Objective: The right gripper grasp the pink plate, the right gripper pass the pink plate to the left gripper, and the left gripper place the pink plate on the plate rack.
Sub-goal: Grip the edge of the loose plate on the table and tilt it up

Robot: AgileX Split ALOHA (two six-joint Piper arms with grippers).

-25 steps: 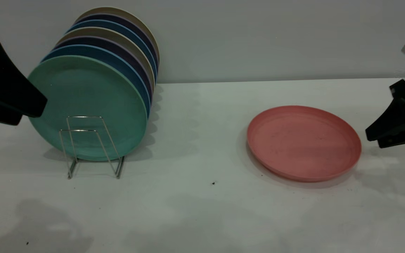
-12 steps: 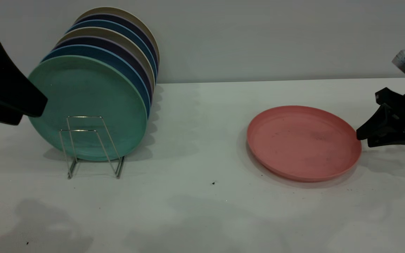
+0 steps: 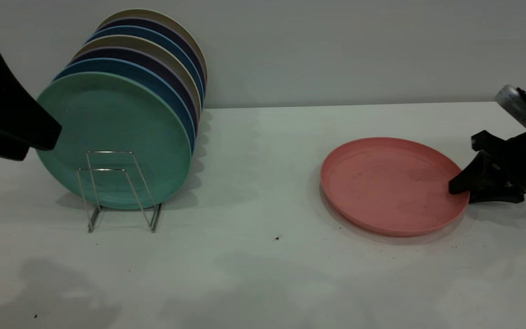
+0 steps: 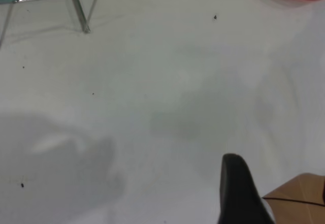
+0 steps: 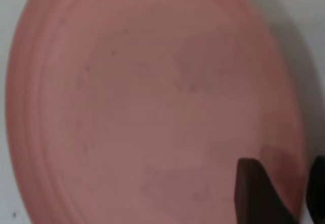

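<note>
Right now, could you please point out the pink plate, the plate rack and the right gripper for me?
pink plate (image 3: 381,183), exterior view, on its flat inner face.
plate rack (image 3: 107,170), exterior view, on the front wire loop's top bar.
right gripper (image 3: 460,191), exterior view, between its fingertips at the plate's right rim.

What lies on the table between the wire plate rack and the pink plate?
Only bare white table with one small dark speck, seen in the exterior view, between the silver wire plate rack and the round salmon-pink plate.

A bare test-bench setting is presenting itself, likely a robotics lab: a plain white worktop (image 3: 254,274) is meeting a blank grey wall (image 3: 336,50), and a wire plate rack (image 3: 121,192) at 9 o'clock is standing as the only furnishing.
</note>
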